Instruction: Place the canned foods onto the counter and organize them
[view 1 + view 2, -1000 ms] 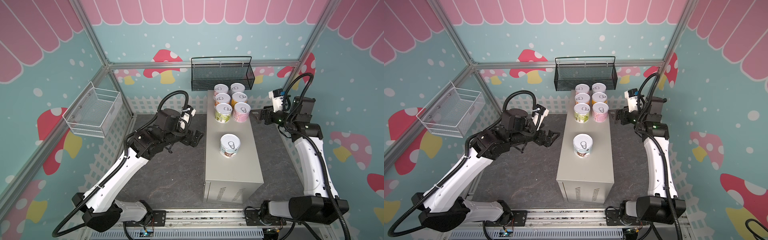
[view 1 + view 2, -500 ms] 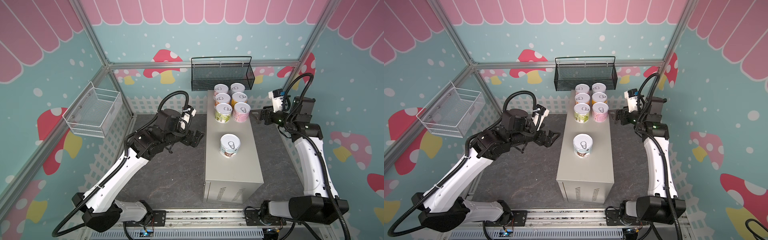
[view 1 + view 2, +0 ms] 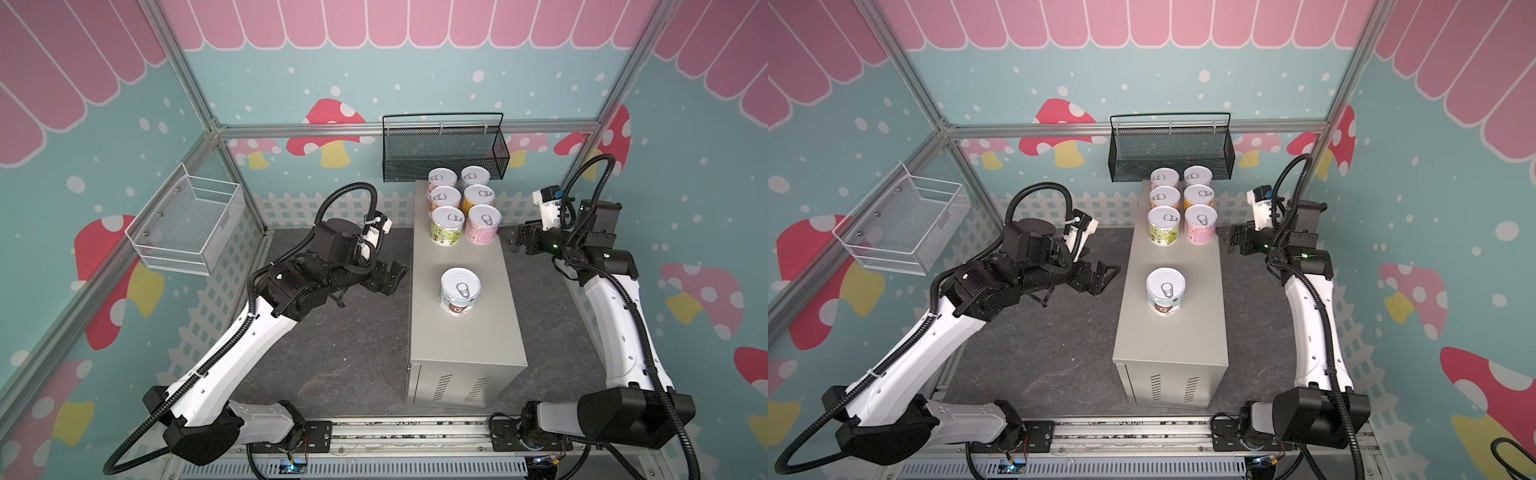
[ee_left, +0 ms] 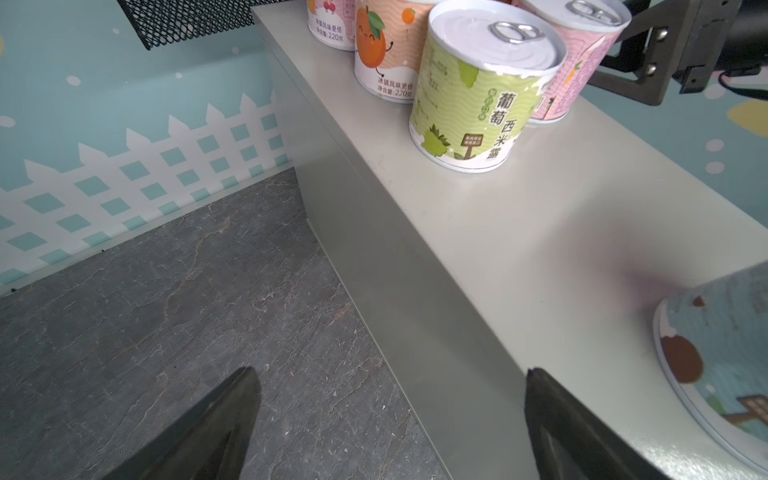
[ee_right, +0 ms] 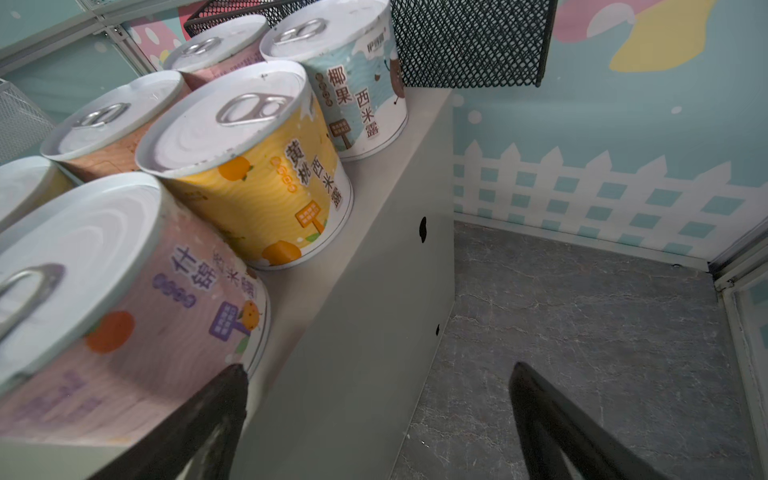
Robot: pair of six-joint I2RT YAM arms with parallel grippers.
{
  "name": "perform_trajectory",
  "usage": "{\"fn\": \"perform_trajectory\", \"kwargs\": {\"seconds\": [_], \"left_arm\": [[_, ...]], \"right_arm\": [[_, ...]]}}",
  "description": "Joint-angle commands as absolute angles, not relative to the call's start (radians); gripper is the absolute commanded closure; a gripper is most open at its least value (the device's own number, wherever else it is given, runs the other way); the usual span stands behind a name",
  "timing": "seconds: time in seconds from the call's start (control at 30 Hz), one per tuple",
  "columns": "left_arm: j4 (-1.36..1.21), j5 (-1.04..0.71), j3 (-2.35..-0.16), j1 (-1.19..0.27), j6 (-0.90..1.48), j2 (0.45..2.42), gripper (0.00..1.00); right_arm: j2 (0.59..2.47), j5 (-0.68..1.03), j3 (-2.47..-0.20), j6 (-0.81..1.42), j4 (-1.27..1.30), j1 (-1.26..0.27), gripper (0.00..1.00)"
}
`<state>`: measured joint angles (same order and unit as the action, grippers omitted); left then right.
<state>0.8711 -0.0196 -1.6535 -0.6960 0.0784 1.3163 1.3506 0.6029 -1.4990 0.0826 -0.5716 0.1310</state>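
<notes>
Ahead of the left gripper (image 4: 390, 374), the cans (image 4: 478, 95) are wearing matt paper labels under pale metal lids. The counter (image 4: 540, 232) is showing smooth, satin-painted metal.

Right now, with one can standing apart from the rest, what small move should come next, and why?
Probably the left claw should reach to the lone can and close on it. That claw is open, empty and nearest; the can stands alone on the counter, while the other six sit in two rows.
</notes>
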Motion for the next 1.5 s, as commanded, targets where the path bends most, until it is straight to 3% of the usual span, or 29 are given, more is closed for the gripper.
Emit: {"fn": "perform_trajectory", "kwargs": {"seconds": [0.0, 1.47], "left_arm": [[0.858, -0.020, -1.638, -0.701, 0.070, 1.294, 0.01], [0.854, -0.025, -1.642, -0.706, 0.068, 1.298, 0.01]], "right_arm": [[1.351, 0.610, -1.493, 0.075, -0.545, 0.130, 0.01], [1.348, 0.584, -1.473, 0.054, -0.568, 0.104, 0.01]]}}
